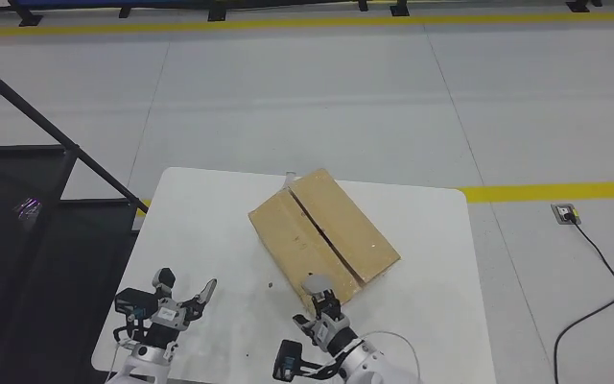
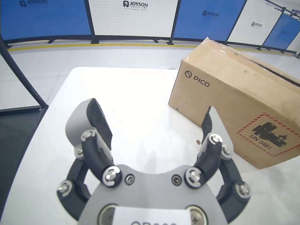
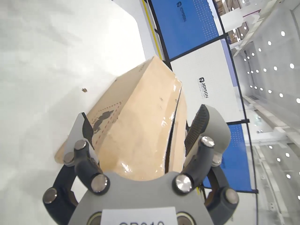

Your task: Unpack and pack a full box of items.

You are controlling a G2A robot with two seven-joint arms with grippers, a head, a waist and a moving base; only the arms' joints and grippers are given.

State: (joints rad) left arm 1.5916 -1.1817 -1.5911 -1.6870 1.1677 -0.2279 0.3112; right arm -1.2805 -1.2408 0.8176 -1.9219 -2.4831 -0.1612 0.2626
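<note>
Closed brown cardboard box (image 1: 324, 238) is running lengthwise away from my right gripper (image 3: 143, 113), spread at its near end; left gripper (image 2: 151, 105), also spread, is sitting farther off.

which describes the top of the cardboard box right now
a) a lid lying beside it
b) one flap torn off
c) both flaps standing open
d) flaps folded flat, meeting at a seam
d: the cardboard box has both top flaps lying flat, meeting along a dark seam down its length.
</note>
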